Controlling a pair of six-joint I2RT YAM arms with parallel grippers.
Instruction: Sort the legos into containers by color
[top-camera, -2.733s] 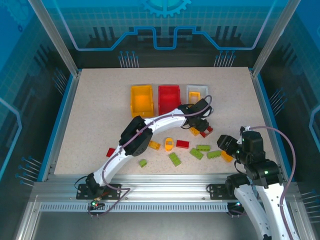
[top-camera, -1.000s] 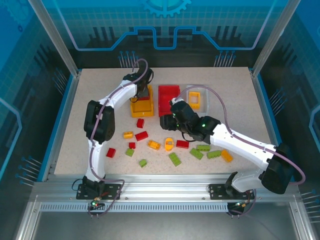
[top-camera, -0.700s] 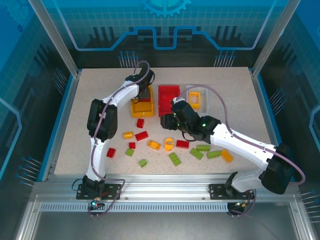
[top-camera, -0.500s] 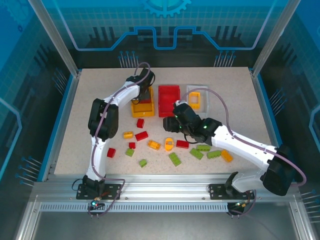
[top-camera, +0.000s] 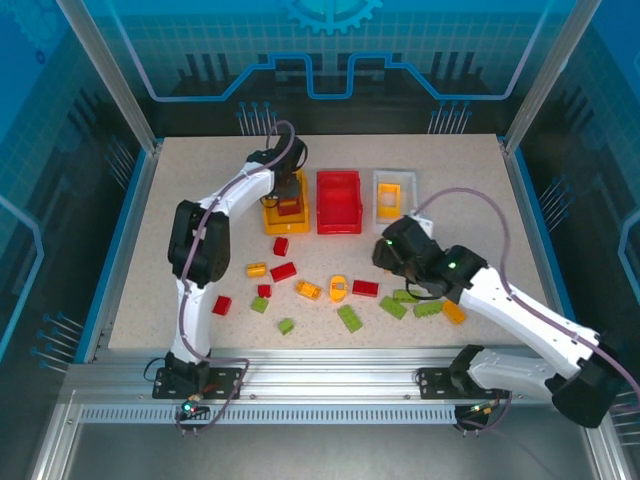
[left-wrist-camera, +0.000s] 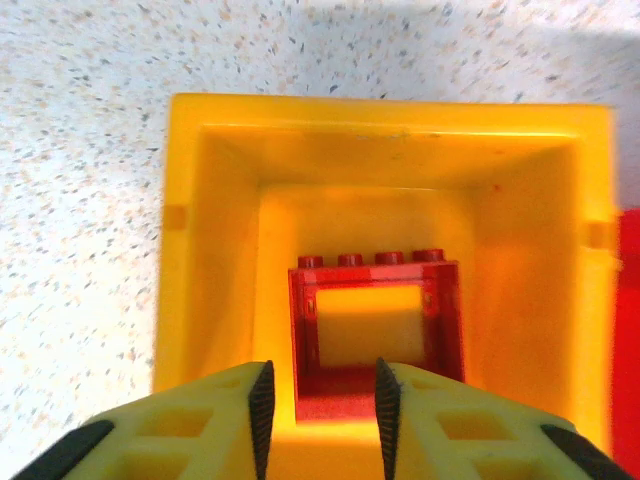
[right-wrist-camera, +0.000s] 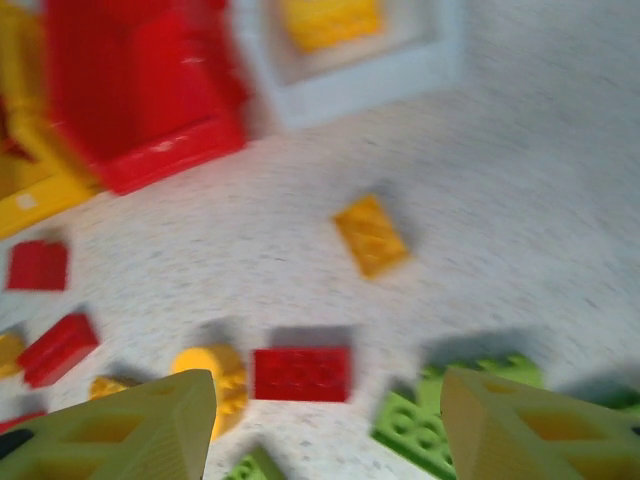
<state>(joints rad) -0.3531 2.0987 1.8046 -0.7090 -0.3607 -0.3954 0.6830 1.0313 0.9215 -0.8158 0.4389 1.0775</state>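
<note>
Top external: left arm (top-camera: 225, 200) outstretched over yellow bin (top-camera: 283, 225); right arm (top-camera: 490, 292) bent.

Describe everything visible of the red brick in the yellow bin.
The red window-frame brick is glossy plastic: a hollow rectangle with four studs along its far edge. It seems to lie flat on the floor of the yellow bin, yellow showing through its opening. The left gripper hovers above its near edge, jaws apart.
</note>
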